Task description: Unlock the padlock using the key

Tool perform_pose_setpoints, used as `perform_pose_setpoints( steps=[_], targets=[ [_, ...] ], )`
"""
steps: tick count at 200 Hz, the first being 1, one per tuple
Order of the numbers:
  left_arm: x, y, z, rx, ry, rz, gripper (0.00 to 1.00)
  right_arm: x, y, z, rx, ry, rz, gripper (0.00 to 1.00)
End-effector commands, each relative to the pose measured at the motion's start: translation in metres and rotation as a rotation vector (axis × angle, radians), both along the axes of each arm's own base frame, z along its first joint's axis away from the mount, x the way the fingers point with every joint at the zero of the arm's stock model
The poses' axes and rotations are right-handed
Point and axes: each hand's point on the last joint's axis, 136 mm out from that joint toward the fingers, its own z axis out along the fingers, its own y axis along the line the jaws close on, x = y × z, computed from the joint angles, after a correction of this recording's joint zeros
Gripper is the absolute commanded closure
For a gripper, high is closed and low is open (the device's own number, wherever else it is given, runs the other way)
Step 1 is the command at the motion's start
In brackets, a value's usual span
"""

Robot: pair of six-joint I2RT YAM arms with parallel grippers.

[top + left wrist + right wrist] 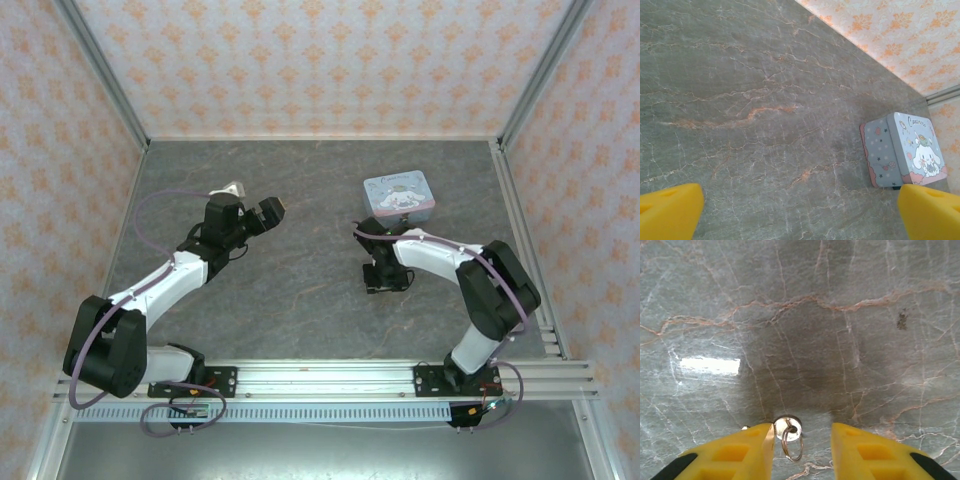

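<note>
On veined grey marble table point(850, 340), ringed silver key point(788, 427) between parted yellow right claw point(801, 434), left claw point(800, 202) spread wide, empty

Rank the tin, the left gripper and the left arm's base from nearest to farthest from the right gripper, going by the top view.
1. The tin: just beyond the right gripper, slightly to its right.
2. The left gripper: off to the left, about level with the tin.
3. The left arm's base: bottom left of the view, plainly farthest.
</note>
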Motion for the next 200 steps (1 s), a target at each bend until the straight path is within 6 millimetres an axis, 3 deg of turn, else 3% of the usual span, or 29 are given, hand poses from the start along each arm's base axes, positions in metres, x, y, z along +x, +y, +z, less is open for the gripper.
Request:
perform_pose_setpoints(
  steps=[1, 60, 103, 139, 200],
  targets=[
    [0.003, 0.002, 0.020, 0.014, -0.045, 0.010, 0.00, 0.003, -0.003, 0.003, -0.038, -0.006, 0.002, 0.68],
    [0.002, 0.003, 0.021, 0.022, -0.045, 0.015, 0.00, -0.001, -0.003, -0.010, -0.044, 0.025, 0.000, 0.73],
    [0.002, 0.004, 0.023, 0.028, -0.047, 0.014, 0.00, -0.008, -0.001, -0.018, -0.028, 0.053, -0.012, 0.88],
    [0.001, 0.006, 0.027, 0.039, -0.051, 0.019, 0.00, -0.008, -0.002, -0.014, -0.021, 0.030, -0.027, 1.00],
    [-0.001, 0.004, 0.039, 0.023, -0.075, 0.010, 0.00, 0.007, 0.016, 0.004, 0.111, -0.074, -0.089, 1.00]
  ],
)
